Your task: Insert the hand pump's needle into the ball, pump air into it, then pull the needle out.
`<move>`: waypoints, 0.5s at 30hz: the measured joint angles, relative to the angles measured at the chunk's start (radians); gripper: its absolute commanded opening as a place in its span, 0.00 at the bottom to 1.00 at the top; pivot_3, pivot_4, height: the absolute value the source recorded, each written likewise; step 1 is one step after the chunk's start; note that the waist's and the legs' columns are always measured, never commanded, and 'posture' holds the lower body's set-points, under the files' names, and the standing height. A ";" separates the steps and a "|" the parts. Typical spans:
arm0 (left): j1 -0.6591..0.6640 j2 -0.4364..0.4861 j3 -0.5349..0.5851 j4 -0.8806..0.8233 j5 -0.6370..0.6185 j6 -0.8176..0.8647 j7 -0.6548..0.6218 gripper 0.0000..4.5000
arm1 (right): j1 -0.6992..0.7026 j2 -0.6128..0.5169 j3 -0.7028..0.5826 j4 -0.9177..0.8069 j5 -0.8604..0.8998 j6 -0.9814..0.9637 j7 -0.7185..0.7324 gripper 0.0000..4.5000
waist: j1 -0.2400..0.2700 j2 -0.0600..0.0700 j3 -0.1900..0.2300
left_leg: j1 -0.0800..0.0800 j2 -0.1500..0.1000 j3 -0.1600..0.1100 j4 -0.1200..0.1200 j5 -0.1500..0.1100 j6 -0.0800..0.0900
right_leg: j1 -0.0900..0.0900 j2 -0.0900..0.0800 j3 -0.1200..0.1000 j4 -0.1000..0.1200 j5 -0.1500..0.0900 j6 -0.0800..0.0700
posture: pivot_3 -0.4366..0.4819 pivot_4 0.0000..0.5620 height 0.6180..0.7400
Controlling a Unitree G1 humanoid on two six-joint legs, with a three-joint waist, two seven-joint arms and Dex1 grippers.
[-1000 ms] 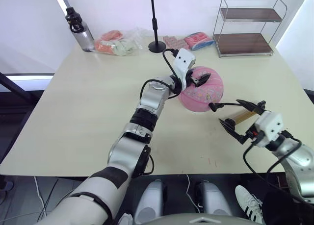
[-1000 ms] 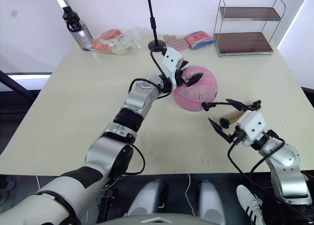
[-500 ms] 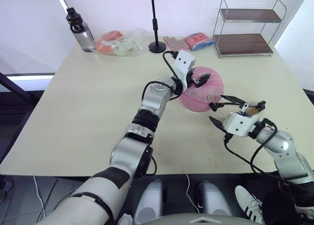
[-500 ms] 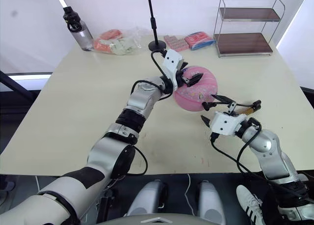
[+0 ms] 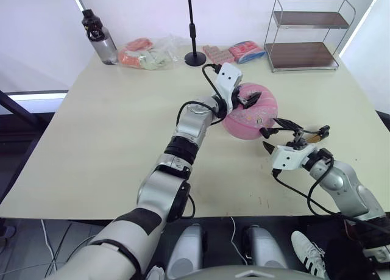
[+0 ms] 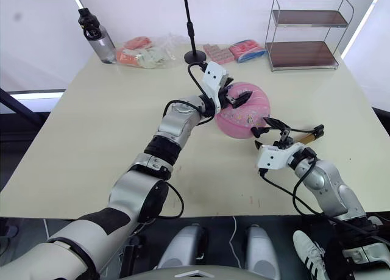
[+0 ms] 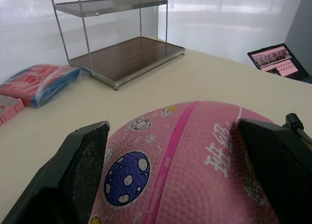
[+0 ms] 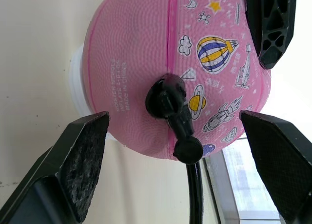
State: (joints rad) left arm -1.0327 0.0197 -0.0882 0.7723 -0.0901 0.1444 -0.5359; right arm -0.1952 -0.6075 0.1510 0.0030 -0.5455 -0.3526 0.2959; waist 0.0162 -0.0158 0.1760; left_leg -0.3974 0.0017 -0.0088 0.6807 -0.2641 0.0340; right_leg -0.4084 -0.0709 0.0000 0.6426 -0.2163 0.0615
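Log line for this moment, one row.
left gripper: open around ball | needle fitting: seated in ball | right gripper: open, facing fitting | hand pump: on table

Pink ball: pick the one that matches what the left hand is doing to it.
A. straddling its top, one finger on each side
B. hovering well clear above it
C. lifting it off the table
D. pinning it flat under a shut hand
A: in the left wrist view the left hand is open, a black finger on each side of the pink ball.
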 measured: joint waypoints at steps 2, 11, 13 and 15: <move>0.000 0.000 0.000 0.000 0.001 0.000 0.000 1.00 | -0.005 0.004 0.000 0.003 -0.002 -0.002 -0.006 0.82 | 0.000 0.000 0.000 | 0.000 0.000 0.000 0.000 0.000 0.000 | 0.000 0.000 0.000 0.000 0.000 0.000 | 0.48 0.27 1.00; -0.002 0.000 0.001 0.005 0.009 -0.005 0.008 1.00 | -0.013 0.012 0.019 0.027 -0.008 -0.020 -0.022 0.09 | -0.001 0.000 0.000 | 0.000 0.000 0.000 0.000 0.000 0.000 | 0.000 0.000 0.000 0.000 0.000 0.000 | 0.48 0.27 1.00; -0.002 0.000 0.001 0.006 0.010 -0.005 0.008 1.00 | -0.013 0.015 0.019 0.030 -0.006 -0.021 -0.025 0.02 | -0.001 0.000 0.000 | 0.000 0.000 0.000 0.000 0.000 0.000 | 0.000 0.000 0.000 0.000 0.000 0.000 | 0.48 0.27 1.00; -0.002 0.000 0.001 0.008 0.010 -0.007 0.009 1.00 | -0.013 0.020 0.019 0.035 0.003 -0.022 -0.026 0.02 | -0.001 0.000 0.000 | 0.000 0.000 0.000 0.000 0.000 0.000 | 0.000 0.000 0.000 0.000 0.000 0.000 | 0.48 0.27 1.00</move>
State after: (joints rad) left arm -1.0345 0.0192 -0.0870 0.7803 -0.0804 0.1378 -0.5266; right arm -0.2086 -0.5875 0.1695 0.0381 -0.5424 -0.3751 0.2704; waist 0.0147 -0.0163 0.1756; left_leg -0.3972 0.0017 -0.0090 0.6808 -0.2641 0.0341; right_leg -0.4082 -0.0709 0.0000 0.6426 -0.2163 0.0615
